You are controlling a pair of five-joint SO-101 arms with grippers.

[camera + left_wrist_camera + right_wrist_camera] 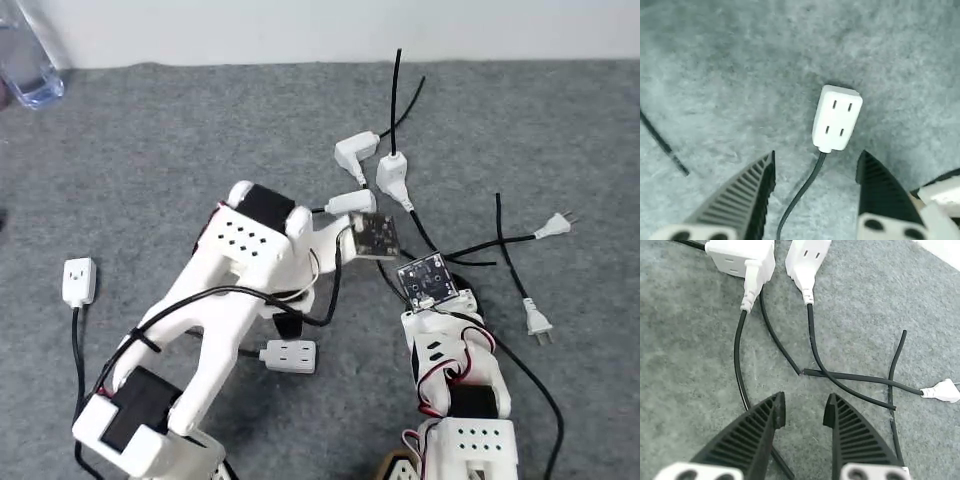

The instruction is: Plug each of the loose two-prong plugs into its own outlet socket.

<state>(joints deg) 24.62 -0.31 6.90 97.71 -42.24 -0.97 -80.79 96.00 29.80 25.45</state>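
A white outlet socket (836, 117) with two pairs of slots lies on the grey carpet just ahead of my left gripper (817, 157). That gripper is open, and the socket's black cord runs back between its fingers. My right gripper (802, 407) is open above crossing black cords and holds nothing. Beyond it lie two white sockets (742, 257) (807, 257) and a loose two-prong plug (940, 390). From above, two loose plugs (553, 225) (538, 322) lie right of the arms. Three white sockets (357, 152) (393, 178) (352, 203) cluster at the centre.
Two more white sockets lie at the left (78, 280) and under the left arm (290, 355). A clear bottle (30, 70) stands at the far left corner. Black cords (480, 245) cross the carpet between the arms and the plugs.
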